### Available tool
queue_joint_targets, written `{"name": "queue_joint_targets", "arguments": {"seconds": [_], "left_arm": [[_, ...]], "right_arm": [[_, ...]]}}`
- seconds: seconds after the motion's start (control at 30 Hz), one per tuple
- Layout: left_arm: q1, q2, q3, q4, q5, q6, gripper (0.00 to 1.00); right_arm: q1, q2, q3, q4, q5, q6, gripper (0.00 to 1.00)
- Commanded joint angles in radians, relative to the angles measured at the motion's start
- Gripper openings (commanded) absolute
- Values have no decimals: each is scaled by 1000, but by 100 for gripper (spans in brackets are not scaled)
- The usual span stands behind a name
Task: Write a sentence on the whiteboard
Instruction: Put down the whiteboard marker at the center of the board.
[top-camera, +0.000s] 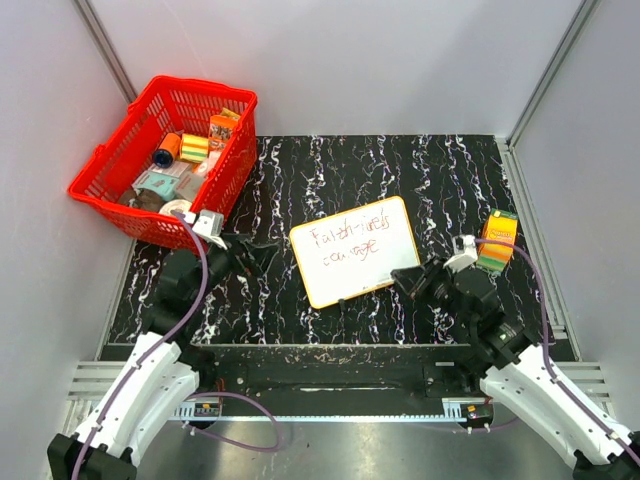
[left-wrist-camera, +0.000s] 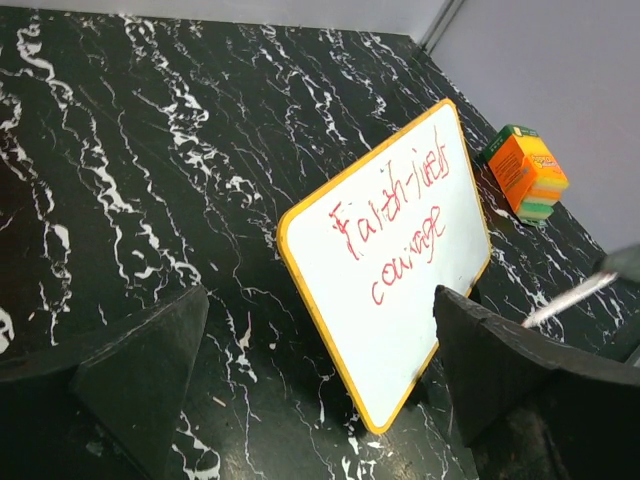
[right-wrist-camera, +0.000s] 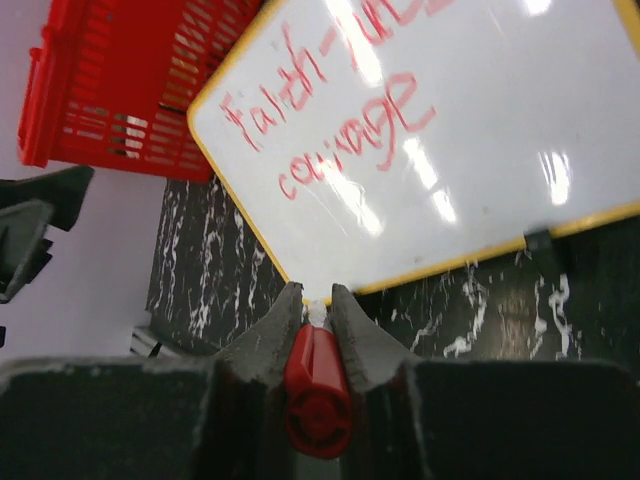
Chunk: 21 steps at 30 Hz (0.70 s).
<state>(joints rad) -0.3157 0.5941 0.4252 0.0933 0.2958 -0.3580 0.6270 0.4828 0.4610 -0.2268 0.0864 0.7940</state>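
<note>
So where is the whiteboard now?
In the overhead view the whiteboard lies mid-table between the left gripper and the right gripper holding a red marker, with the red basket off to its left.

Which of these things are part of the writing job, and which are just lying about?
In use: the whiteboard, the sentence on it, the red marker, the right gripper holding it.
Lying about: the red basket with its contents, the orange-and-green pack at the right.

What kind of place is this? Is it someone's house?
Probably a robot lab booth, not a house. The left arm and right arm are mounted at a black marbled table, plain grey walls box it in, and a whiteboard and red basket sit out as practice props.
</note>
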Motion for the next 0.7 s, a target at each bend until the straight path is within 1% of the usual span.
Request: {"name": "queue_joint_targets", "arguments": {"seconds": [0.0,0.1,0.2,0.33,0.43,0.57,0.67], "left_arm": [[-3,-33,86,-139,-63,-27,99],[-3,-34,130,-181,-60,-30,99],[-3,-34,158,-199,-47,-30,99],[-3,-40,172,-202,-40,-35,99],[-3,-42,173,-205,-34,-36,99],[-3,-28,176,-204,-21,-38,99],[-3,-13,179,-199,2,-38,99]], "right_arm": [[-3,-85,-160,-94,-138,267,0],[-4,-150,-270,-97,-203,381,0],[-4,-200,-320,-134,-214,413,0],[-4,-201,-317,-196,-171,410,0],[-4,-156,-312,-198,-149,409,4],[-4,-58,-305,-190,-126,412,15],[-3,-20,-289,-181,-113,406,39]]}}
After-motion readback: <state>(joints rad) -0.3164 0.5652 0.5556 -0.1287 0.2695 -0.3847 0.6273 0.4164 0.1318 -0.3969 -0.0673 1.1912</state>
